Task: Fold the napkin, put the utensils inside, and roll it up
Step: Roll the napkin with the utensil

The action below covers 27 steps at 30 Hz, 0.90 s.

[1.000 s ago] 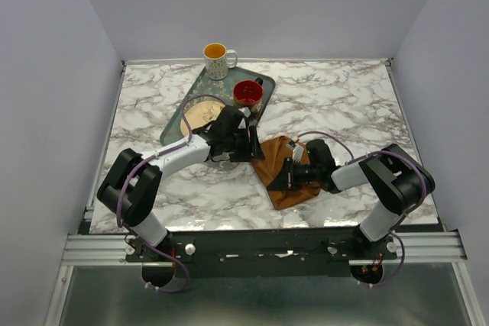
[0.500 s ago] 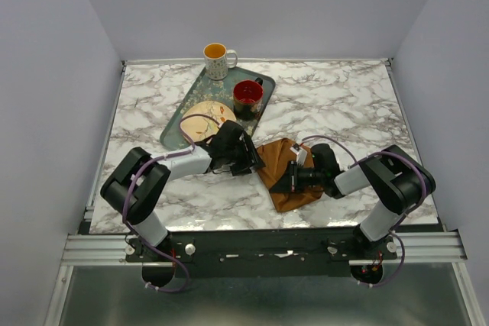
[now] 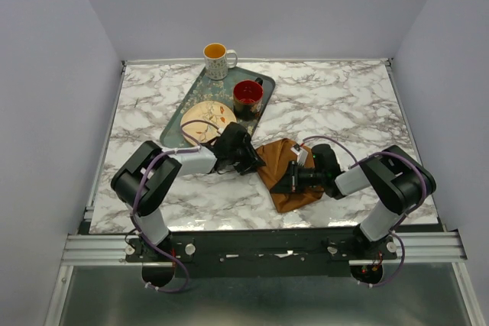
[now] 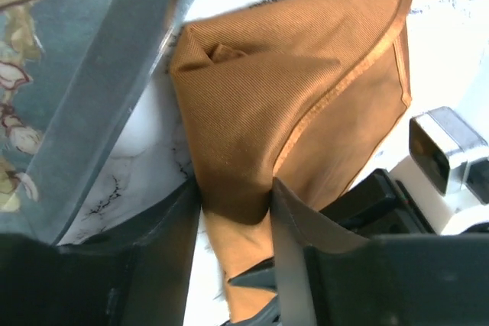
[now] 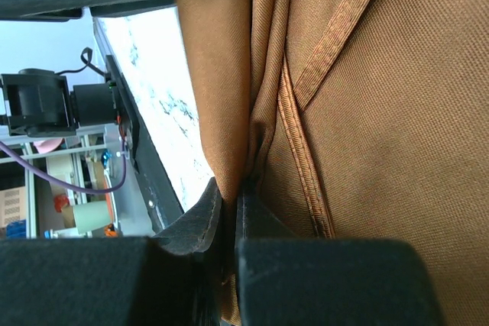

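The rust-brown napkin lies folded and bunched on the marble, right of the middle. In the left wrist view the napkin has one rounded fold reaching between the fingers of my left gripper. That gripper is closing, with its jaws now close together on either side of the fold. It sits at the cloth's left corner. My right gripper is shut on a pinched edge of the napkin, low over its near side. I cannot make out the utensils.
A dark green patterned tray lies at the back left, its rim right beside the napkin's corner. On it are a cream plate and a red cup. A yellow mug stands behind it.
My left gripper has come almost straight down to the napkin's left corner, and its jaws have narrowed around a fold. The right gripper has barely moved.
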Available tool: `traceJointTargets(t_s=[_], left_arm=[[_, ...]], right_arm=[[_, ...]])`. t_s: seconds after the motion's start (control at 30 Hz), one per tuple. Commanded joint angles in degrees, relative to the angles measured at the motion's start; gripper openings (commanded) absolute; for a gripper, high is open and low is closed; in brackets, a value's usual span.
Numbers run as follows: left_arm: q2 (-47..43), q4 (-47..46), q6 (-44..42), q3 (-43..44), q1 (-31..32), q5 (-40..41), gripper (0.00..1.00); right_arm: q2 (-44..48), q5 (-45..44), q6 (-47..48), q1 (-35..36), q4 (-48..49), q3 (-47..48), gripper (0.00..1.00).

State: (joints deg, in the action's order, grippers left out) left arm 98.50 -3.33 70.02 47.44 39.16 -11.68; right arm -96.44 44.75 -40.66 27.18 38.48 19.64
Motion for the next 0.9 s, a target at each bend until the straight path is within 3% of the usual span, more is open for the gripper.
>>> traceJointTargets(t_s=[0.0, 0.27, 0.3, 0.43, 0.5, 0.63, 0.87], left_arm=[[2.6, 3.2, 1.0, 1.3, 1.1, 5.8, 0.41], [7.4, 9.4, -1.3, 5.9, 2.3, 11.2, 0.25], [7.6, 11.0, -2.4, 6.5, 2.5, 12.9, 0.17], [8.9, 14.6, -3.7, 9.0, 3.2, 14.8, 0.05], [9.3, 16.7, -3.7, 10.4, 3.6, 15.5, 0.00], [9.4, 19.1, -3.9, 12.0, 3.8, 16.4, 0.00], [9.8, 22.3, -4.2, 15.6, 4.9, 17.0, 0.00]], right_arm=[[-1.9, -3.8, 3.9, -0.7, -7.0, -1.9, 0.01], [-2.2, -3.6, 5.8, -0.6, -8.7, -0.8, 0.01], [-2.0, -3.6, 5.9, -0.6, -8.8, -0.8, 0.01], [-0.9, -6.2, 6.6, 0.0, -12.4, 0.3, 0.01], [0.1, -7.7, 7.6, 0.6, -16.4, 1.8, 0.06], [2.8, -12.2, 9.3, 1.8, -23.5, 4.4, 0.16], [9.7, -22.1, 11.9, 4.9, -38.2, 10.5, 0.52]])
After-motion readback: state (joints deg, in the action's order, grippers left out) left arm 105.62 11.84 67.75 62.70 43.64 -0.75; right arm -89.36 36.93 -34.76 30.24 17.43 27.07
